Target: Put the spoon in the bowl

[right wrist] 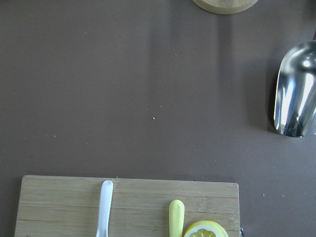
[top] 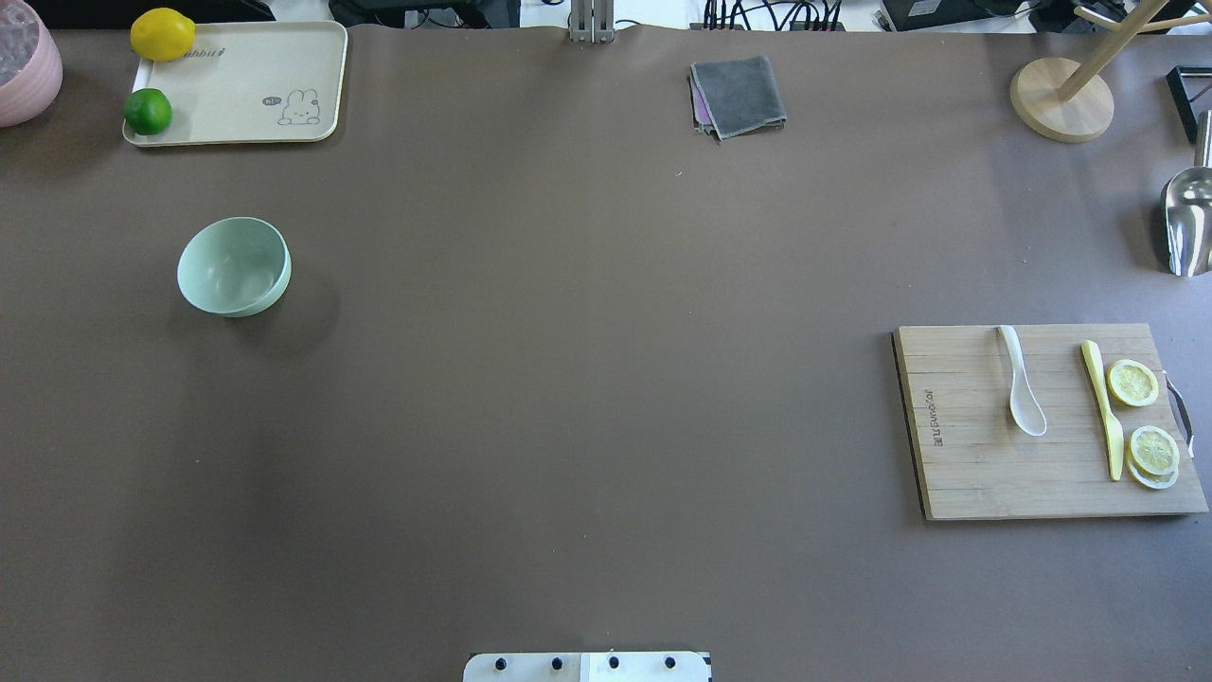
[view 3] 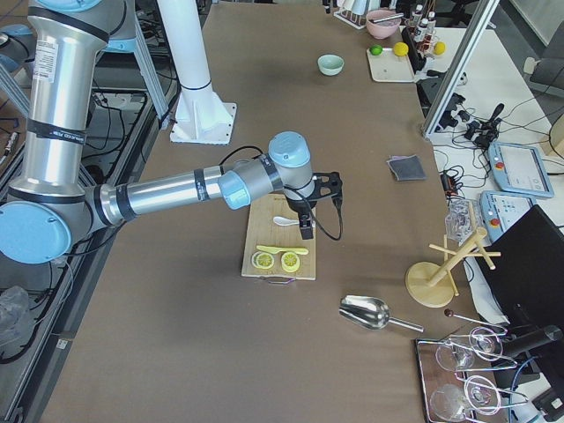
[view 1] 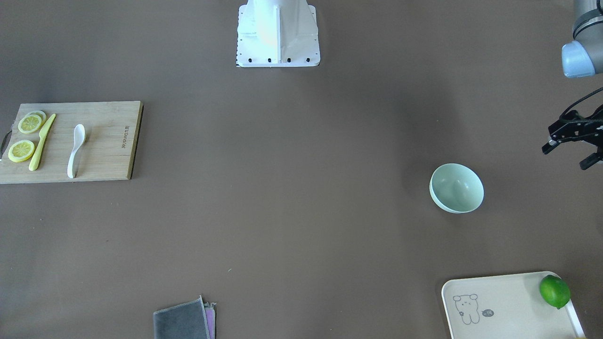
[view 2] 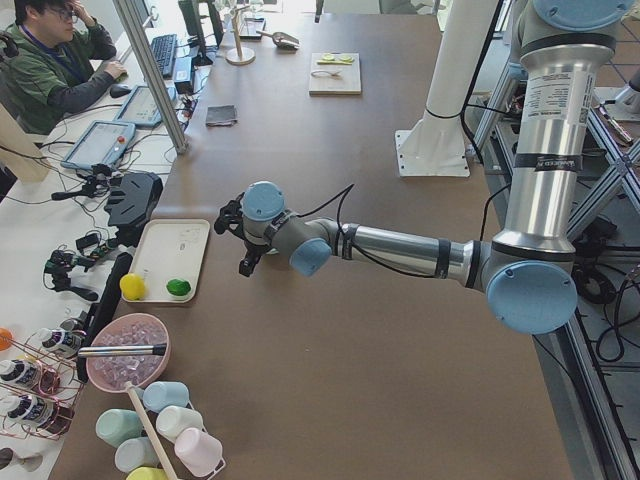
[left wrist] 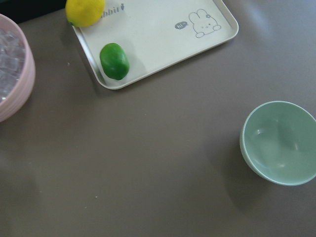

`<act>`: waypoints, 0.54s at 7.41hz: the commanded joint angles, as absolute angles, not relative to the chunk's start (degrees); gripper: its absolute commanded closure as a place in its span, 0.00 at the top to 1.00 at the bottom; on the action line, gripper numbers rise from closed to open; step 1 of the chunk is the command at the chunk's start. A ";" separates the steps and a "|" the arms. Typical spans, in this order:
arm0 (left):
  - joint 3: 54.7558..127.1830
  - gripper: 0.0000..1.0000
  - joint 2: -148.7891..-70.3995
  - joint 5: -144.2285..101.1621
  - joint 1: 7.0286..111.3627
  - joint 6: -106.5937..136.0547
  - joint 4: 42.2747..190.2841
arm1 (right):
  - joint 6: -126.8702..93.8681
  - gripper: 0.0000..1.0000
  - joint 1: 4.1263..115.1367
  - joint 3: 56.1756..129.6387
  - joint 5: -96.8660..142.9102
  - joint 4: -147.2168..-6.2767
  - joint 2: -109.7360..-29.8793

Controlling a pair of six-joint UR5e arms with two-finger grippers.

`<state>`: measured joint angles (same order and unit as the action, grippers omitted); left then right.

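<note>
Spoon [right wrist: 105,210] flat on the board [right wrist: 54,202] near right fingers [view 3: 305,231], gap wide, left fingers [view 1: 549,147] wide near the bowl [view 1: 456,188] — best pinch the handle crosswise.

Brown table [top: 568,379]: bowl [top: 234,266], board [top: 966,474], tray [top: 237,85], cloth [top: 740,95], scoop [top: 1188,223].
</note>
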<state>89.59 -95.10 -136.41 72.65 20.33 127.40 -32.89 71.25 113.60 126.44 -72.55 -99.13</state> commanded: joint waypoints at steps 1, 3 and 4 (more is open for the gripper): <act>83.24 0.99 -99.04 -132.11 66.64 26.00 133.94 | -39.88 0.97 66.46 109.88 123.23 -64.29 -98.61; 82.71 0.98 -99.05 -130.79 64.52 26.28 134.47 | -40.69 0.98 65.66 109.07 123.22 -62.23 -98.61; 82.62 0.98 -99.31 -130.78 63.38 26.54 134.47 | -40.69 0.98 65.65 108.99 123.22 -62.23 -98.53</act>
